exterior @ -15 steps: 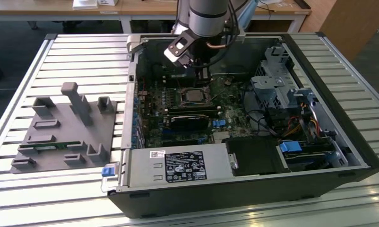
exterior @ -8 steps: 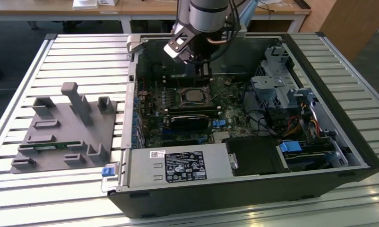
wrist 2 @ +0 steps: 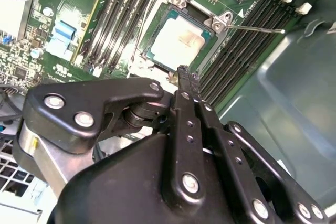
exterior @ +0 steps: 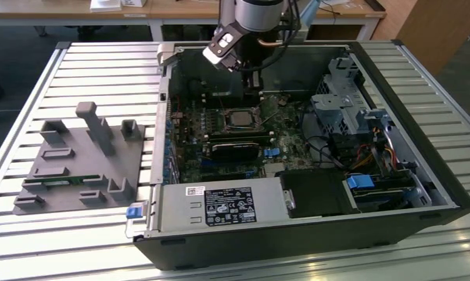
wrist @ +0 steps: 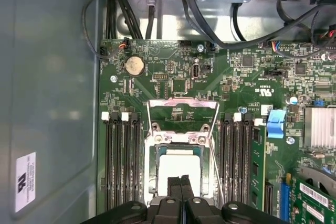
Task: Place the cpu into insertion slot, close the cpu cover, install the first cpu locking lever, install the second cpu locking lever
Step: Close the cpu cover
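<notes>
Silver slatted metal bench carries, in the exterior view, one black open computer case and, at the exterior view's left, one grey plastic fixture block. Inside the case lies one green motherboard. Both wrist views look closely at its socket. There the thin shiny silver cpu cover stands open beside the one flat square silver-grey cpu, which is seated in the socket. The second wrist view adds one thin wire lever sticking out beside the socket. The black gripper hangs close over the socket, its jaws pressed together and gripping nothing.
</notes>
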`<move>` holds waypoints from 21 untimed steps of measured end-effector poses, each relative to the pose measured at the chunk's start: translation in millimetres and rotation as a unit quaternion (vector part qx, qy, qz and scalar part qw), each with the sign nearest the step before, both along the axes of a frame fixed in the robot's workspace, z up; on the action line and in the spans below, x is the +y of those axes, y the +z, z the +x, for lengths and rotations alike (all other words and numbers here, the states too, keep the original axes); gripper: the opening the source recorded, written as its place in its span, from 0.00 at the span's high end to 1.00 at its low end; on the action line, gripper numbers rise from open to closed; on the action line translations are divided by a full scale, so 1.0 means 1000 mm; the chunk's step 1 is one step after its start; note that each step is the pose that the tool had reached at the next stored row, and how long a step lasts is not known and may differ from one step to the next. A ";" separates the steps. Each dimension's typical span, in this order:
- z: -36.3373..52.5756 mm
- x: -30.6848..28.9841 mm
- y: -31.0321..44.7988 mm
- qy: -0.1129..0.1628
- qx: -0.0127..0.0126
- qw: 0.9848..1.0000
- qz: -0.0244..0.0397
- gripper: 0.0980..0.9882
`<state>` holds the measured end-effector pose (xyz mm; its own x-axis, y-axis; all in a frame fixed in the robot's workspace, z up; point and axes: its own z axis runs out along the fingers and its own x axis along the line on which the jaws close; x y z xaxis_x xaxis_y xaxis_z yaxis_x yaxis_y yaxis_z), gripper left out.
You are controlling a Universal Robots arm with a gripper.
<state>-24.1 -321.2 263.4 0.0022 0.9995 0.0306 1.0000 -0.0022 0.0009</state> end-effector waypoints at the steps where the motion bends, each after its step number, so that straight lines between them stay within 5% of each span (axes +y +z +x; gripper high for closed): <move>1: 0.0000 0.0000 0.0009 0.000 0.000 1.000 0.000 0.98; 14: 0.0001 -0.0007 0.0105 0.000 0.000 1.000 0.000 0.98; 21: -0.0006 -0.0116 0.0106 0.000 0.000 1.000 0.000 0.98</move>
<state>-24.7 -332.8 273.9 0.0018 0.9995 0.0314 1.0000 -0.0018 0.0006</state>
